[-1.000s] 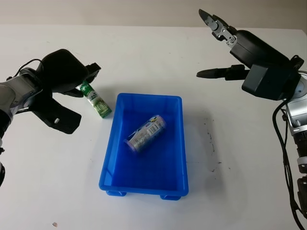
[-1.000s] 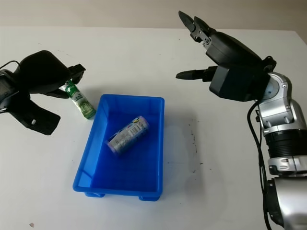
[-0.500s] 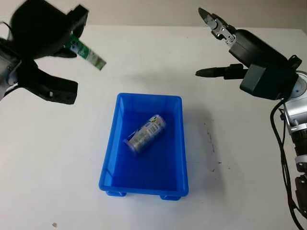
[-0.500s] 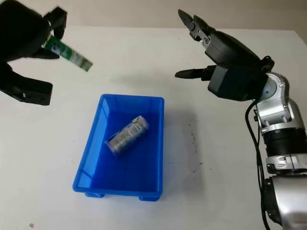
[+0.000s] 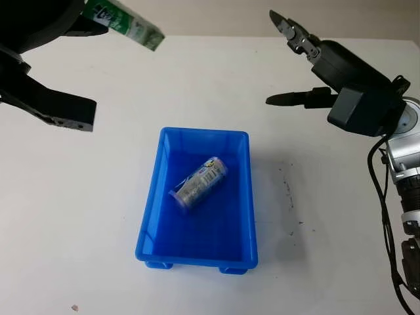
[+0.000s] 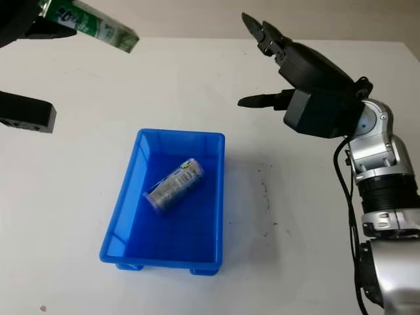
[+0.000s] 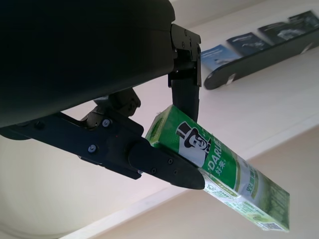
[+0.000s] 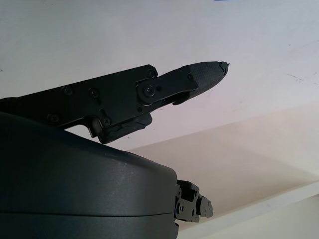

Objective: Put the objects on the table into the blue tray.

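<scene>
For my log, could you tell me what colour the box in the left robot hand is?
Green and white box, clearest in the left wrist view.

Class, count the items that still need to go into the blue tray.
1: the green toothpaste box, held up in the left hand, away from the blue tray. The can already lies inside.

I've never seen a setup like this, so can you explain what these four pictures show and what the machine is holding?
This is a humanoid robot with two black three-finger hands. The two wide pictures come from its head, looking down at a white table; the two close-ups come from cameras on its wrists. On the table stands a blue tray with a small can lying inside. The left hand, raised high at the far left, grips a green Darlie toothpaste box, not yet in the tray. The right hand is open, up in the air to the right of the tray.
</scene>
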You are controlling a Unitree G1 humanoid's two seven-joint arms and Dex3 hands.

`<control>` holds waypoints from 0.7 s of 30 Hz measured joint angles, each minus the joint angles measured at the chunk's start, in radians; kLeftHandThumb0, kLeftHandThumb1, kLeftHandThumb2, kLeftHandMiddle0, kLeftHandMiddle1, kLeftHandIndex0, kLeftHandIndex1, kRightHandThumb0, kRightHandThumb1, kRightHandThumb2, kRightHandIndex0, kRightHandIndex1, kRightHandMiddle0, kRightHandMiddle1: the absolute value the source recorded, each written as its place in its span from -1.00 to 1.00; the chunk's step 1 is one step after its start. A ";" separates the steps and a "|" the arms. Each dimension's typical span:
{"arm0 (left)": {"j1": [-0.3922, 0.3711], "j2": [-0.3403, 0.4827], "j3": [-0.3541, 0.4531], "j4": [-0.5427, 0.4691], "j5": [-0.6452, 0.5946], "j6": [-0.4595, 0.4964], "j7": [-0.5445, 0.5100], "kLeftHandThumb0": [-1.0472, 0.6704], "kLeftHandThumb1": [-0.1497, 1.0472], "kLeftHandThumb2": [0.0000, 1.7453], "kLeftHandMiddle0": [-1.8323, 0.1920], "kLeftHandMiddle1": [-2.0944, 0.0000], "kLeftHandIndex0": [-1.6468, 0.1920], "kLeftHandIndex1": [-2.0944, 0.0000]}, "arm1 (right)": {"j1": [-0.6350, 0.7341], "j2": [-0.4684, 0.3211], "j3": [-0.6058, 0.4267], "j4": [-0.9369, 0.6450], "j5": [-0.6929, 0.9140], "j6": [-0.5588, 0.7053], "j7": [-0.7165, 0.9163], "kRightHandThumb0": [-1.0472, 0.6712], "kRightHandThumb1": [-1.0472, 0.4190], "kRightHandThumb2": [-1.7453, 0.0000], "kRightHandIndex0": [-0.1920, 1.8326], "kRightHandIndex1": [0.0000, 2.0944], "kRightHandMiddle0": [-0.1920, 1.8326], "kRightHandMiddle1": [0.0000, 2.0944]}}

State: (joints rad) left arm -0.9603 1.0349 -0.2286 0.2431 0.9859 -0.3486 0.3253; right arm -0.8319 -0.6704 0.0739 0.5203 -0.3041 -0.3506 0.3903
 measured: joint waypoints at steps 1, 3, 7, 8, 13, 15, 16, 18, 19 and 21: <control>0.022 0.000 0.019 -0.039 -0.021 0.004 -0.035 -0.11 1.00 -0.86 -0.38 -1.00 -0.12 -1.00 | -0.001 0.001 0.000 0.002 -0.001 -0.001 0.000 -0.51 -1.00 0.93 -0.95 -0.95 -0.94 -0.95; 0.072 -0.001 0.057 -0.114 -0.073 0.007 -0.106 -0.08 1.00 -0.88 -0.39 -1.00 -0.14 -1.00 | -0.002 0.002 0.000 0.004 -0.001 -0.004 0.000 -0.52 -1.00 0.93 -0.95 -0.95 -0.94 -0.95; 0.180 -0.012 0.140 -0.269 -0.277 0.010 -0.302 -0.04 1.00 -0.84 -0.38 -1.00 -0.15 -1.00 | -0.004 0.004 0.001 0.004 -0.002 -0.004 0.000 -0.51 -1.00 0.93 -0.95 -0.95 -0.94 -0.95; 0.202 -0.021 0.155 -0.299 -0.321 0.012 -0.342 -0.03 1.00 -0.84 -0.37 -1.00 -0.14 -1.00 | -0.005 0.004 0.002 0.004 -0.003 -0.004 0.000 -0.51 -1.00 0.93 -0.95 -0.95 -0.94 -0.95; 0.309 -0.034 0.217 -0.437 -0.422 0.013 -0.476 -0.01 1.00 -0.82 -0.33 -1.00 -0.09 -1.00 | -0.006 0.006 0.005 0.003 -0.004 -0.004 0.006 -0.50 -1.00 0.92 -0.95 -0.95 -0.95 -0.95; 0.343 -0.044 0.224 -0.486 -0.455 0.004 -0.520 0.00 1.00 -0.82 -0.34 -1.00 -0.12 -1.00 | -0.006 0.006 0.006 0.003 -0.004 -0.005 0.007 -0.50 -1.00 0.93 -0.95 -0.95 -0.95 -0.95; 0.358 -0.052 0.227 -0.506 -0.467 0.001 -0.542 -0.01 1.00 -0.81 -0.35 -1.00 -0.15 -1.00 | -0.006 0.006 0.006 0.003 -0.004 -0.005 0.007 -0.50 -1.00 0.93 -0.95 -0.95 -0.95 -0.95; 0.389 -0.062 0.231 -0.555 -0.499 0.023 -0.612 -0.02 1.00 -0.78 -0.35 -1.00 -0.18 -1.00 | -0.006 0.006 0.006 0.003 -0.004 -0.005 0.007 -0.50 -1.00 0.92 -0.95 -0.95 -0.95 -0.95; 0.404 -0.064 0.232 -0.582 -0.522 0.046 -0.656 -0.03 1.00 -0.82 -0.33 -1.00 -0.15 -1.00 | -0.006 0.007 0.006 0.002 -0.004 -0.004 0.006 -0.50 -1.00 0.92 -0.95 -0.95 -0.96 -0.95; 0.431 -0.069 0.236 -0.628 -0.575 0.097 -0.739 -0.19 0.96 -0.88 0.10 -1.00 0.27 -1.00 | -0.006 0.007 0.006 0.001 -0.004 -0.004 0.006 -0.50 -1.00 0.92 -0.95 -0.95 -0.96 -0.95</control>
State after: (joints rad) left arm -0.5293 0.9663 0.0075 -0.3846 0.4113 -0.2514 -0.4134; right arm -0.8380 -0.6637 0.0800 0.5213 -0.3084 -0.3543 0.3966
